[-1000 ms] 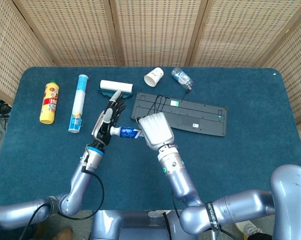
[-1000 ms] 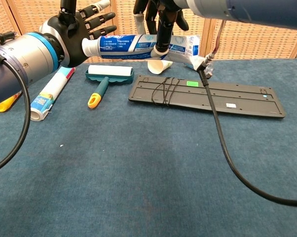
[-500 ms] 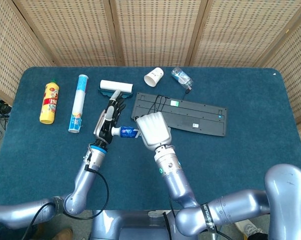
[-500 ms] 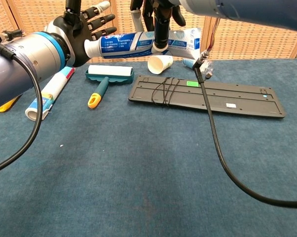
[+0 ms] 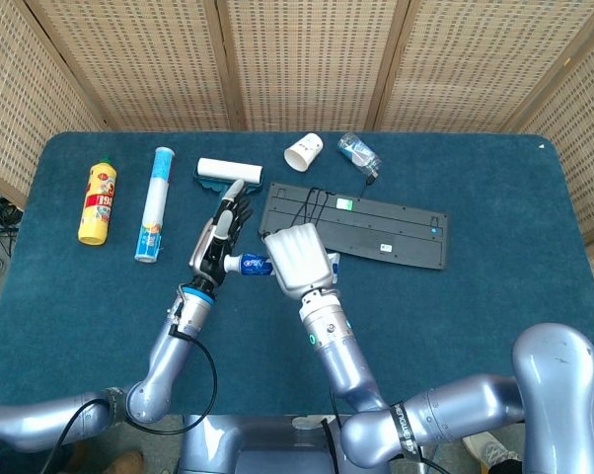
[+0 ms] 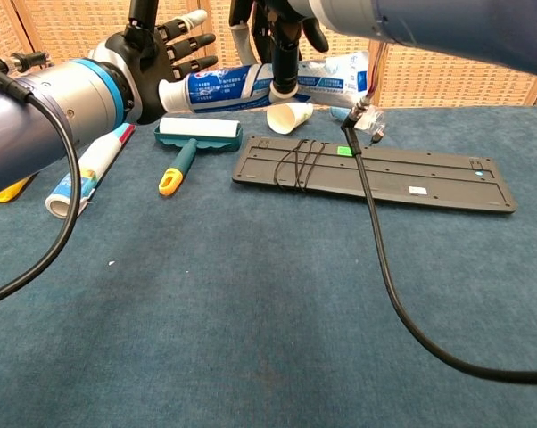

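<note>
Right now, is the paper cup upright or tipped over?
Tipped over: the paper cup lies on its side on the table, its open mouth showing in the head view.

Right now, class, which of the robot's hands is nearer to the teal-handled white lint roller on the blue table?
Left. The left hand hovers just in front of the lint roller, at the toothpaste tube's cap end; the right hand grips the tube further right, by the black keyboard.

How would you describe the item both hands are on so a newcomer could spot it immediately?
Start at the long dark keyboard lying on the blue table; just off its left end the left hand and right hand meet in the air. Between them is the toothpaste tube, blue and white with a white cap, the only thing lifted off the cloth.
</note>
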Action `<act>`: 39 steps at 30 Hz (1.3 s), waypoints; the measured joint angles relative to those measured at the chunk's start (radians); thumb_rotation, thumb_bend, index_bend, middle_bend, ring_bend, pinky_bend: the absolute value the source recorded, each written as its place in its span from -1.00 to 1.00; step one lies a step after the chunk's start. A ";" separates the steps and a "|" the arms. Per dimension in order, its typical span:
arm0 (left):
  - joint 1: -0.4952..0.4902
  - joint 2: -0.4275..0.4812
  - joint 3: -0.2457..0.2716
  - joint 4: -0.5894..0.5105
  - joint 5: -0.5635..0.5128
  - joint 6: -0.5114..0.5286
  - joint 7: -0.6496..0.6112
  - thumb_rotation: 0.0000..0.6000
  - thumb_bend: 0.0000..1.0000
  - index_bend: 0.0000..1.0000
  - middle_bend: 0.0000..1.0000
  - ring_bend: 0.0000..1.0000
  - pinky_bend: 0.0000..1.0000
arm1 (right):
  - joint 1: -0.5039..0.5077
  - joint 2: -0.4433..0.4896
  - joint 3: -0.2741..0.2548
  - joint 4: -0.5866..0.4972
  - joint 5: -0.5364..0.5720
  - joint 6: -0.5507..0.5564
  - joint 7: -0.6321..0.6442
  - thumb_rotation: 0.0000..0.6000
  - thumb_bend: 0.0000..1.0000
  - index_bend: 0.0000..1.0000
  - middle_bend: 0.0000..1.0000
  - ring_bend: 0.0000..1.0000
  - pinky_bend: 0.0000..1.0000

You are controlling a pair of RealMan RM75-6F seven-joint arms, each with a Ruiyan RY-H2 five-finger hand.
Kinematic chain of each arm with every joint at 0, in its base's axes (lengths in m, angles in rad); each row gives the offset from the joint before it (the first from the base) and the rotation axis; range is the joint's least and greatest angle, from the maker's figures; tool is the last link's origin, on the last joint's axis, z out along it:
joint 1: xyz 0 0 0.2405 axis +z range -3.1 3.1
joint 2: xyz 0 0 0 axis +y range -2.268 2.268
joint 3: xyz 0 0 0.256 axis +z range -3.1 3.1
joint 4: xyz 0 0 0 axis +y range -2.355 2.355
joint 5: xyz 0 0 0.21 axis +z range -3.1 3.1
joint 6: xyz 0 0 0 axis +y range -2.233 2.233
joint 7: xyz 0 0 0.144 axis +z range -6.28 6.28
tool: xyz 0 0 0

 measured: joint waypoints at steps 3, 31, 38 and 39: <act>-0.002 0.003 -0.004 -0.004 -0.013 -0.010 0.014 -0.40 -1.00 -1.00 -1.00 -1.00 -1.00 | 0.001 -0.006 -0.001 0.002 -0.002 0.003 -0.002 1.00 0.27 0.41 0.46 0.29 0.52; 0.099 0.204 -0.030 0.069 0.030 -0.119 -0.020 -0.41 -1.00 -1.00 -1.00 -1.00 -1.00 | -0.113 0.132 -0.038 -0.019 -0.038 -0.020 0.059 1.00 0.27 0.41 0.46 0.29 0.52; 0.146 0.318 -0.011 0.149 0.140 -0.156 -0.037 -0.13 -1.00 -1.00 -1.00 -1.00 -1.00 | -0.153 0.146 -0.106 -0.005 -0.062 -0.064 0.085 1.00 0.27 0.41 0.46 0.29 0.52; 0.150 0.339 -0.004 0.157 0.160 -0.161 -0.032 -0.06 -1.00 -1.00 -1.00 -1.00 -1.00 | -0.158 0.141 -0.119 0.001 -0.069 -0.071 0.089 1.00 0.27 0.41 0.46 0.29 0.52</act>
